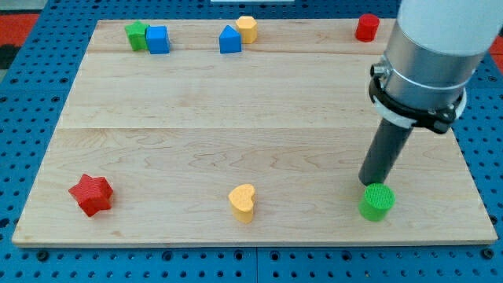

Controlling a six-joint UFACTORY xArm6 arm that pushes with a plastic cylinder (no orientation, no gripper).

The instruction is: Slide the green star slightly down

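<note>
The green star (137, 34) sits at the top left of the wooden board (196, 118), touching a blue cube (158, 39) on its right. My tip (368, 183) is far away at the bottom right, just above a green cylinder (377, 202) and touching or nearly touching it.
A blue pentagon-shaped block (229, 39) and a yellow hexagon block (247, 28) stand at the top middle. A red cylinder (366, 27) is at the top right. A red star (91, 194) is at the bottom left. A yellow heart (243, 202) is at the bottom middle.
</note>
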